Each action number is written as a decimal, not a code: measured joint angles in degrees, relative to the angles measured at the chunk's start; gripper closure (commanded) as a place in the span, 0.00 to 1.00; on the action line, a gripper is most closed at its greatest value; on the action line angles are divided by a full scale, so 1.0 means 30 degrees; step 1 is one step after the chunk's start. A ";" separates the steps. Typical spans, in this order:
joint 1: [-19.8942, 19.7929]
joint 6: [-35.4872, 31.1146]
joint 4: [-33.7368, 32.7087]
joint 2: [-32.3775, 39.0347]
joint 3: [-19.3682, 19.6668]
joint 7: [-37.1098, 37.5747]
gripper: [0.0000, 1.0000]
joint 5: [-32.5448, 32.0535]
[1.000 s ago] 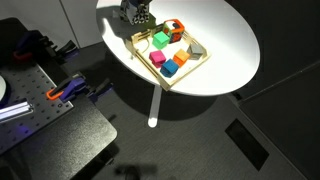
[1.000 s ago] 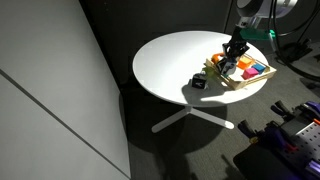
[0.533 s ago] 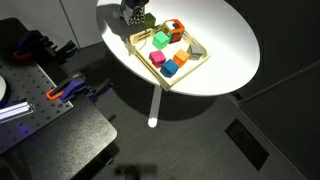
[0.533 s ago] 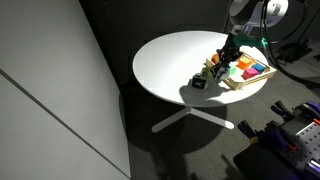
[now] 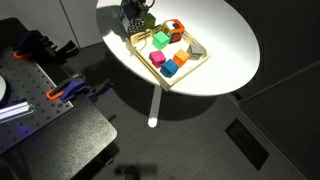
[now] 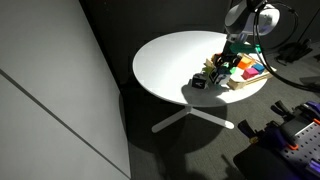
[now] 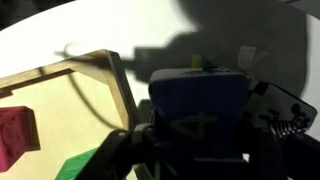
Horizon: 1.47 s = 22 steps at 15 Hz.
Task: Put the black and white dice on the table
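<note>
The gripper (image 6: 222,66) hangs over a corner of the wooden tray (image 7: 118,90). Its jaws are dark and blurred in the wrist view and tiny elsewhere, but they are pinching a dark blue cube. A small dark cube, likely the black and white dice (image 6: 199,82), sits on the table (image 6: 165,60) just beside the tray, its pattern unreadable.

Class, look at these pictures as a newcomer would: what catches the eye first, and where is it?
The round white table stands brightly lit in a dark room. On it lies a wooden tray of coloured blocks, with the gripper hanging over one end of the tray. The black and white dice sits on the tabletop close beside the tray.
</note>
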State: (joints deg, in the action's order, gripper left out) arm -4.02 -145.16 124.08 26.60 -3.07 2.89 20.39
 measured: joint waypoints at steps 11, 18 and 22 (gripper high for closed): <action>-0.1153 0.0090 0.0104 -0.1144 -0.0515 -0.2304 0.00 0.1440; -0.0335 0.1397 0.0560 -0.2208 0.1131 0.0066 0.00 -0.1295; 0.0185 0.2201 0.0968 -0.3246 0.1975 0.1607 0.00 -0.3443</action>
State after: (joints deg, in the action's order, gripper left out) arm -3.46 -138.56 126.99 16.87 2.85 7.71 10.06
